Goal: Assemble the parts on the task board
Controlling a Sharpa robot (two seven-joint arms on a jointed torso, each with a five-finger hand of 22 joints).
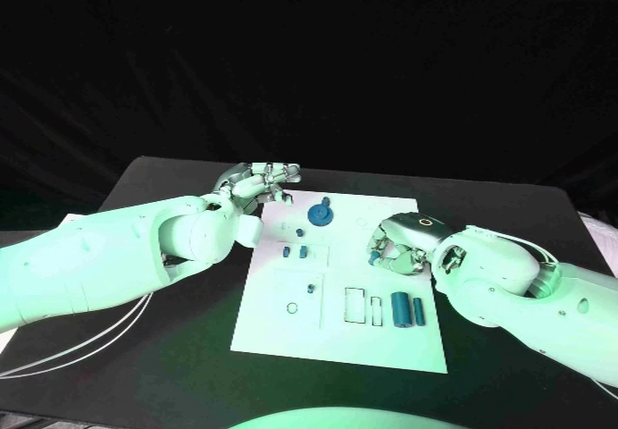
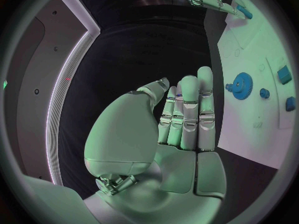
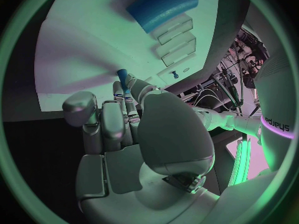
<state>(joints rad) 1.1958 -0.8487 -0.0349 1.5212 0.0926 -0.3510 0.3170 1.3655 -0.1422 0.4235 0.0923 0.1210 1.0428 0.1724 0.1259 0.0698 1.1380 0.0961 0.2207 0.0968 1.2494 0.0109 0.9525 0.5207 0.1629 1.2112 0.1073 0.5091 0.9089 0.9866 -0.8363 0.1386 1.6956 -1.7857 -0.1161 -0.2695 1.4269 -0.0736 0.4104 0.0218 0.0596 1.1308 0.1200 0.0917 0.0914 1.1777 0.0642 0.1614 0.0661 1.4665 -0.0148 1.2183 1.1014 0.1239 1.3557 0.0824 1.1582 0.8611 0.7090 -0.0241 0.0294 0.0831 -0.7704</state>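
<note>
A: From the head view, what does the right hand (image 1: 396, 243) have?

B: Its fingers are curled around a small blue peg (image 1: 375, 259), over the right side of the white board (image 1: 277, 322). The left hand (image 1: 262, 183) sits at the board's far left corner; I cannot tell from here whether it is holding anything.

A: How would that peg handle?

B: I'd judge it light, stiff and smooth, so it could easily slip or tilt. Best pinched on its sides, leaving the tip free. The blue gear (image 1: 321, 214) lies at the far end, and two blue cylinders (image 1: 408, 309) lie near the right edge.

A: And the left wrist view?

B: The left hand's fingers (image 2: 189, 115) are straight, side by side, with nothing in them, just beside the board. The gear (image 2: 241, 85) looks toothed and flat.

A: The right wrist view?

B: The peg (image 3: 123, 78) pokes out from the fingertips (image 3: 119, 100), a short blue stub, pinched at its lower end, above the board (image 3: 87, 45).
</note>
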